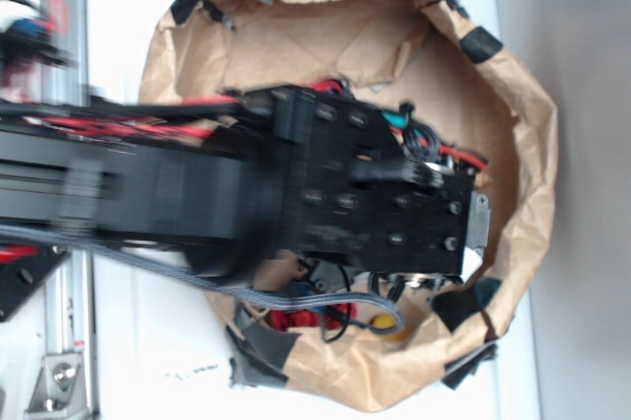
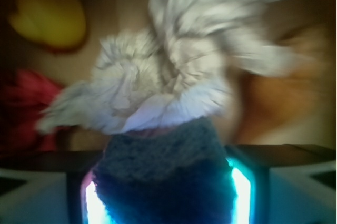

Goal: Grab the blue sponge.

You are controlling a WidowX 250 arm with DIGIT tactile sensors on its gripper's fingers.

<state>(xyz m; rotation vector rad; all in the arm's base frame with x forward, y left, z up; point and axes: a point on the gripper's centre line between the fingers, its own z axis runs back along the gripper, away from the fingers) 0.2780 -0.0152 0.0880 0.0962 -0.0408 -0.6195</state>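
In the wrist view the blue sponge fills the space between my jaws. Its rough dark grey scouring face is towards the camera and deep blue foam shows lower down. My gripper is shut on it, and the pads glow pale blue against both of its sides. In the exterior view my gripper reaches down into a brown paper bag. The arm hides the sponge there.
A crumpled white cloth lies just beyond the sponge. A yellow object and a red object lie to the left in the wrist view, on the bag floor. The bag's taped walls ring the gripper closely.
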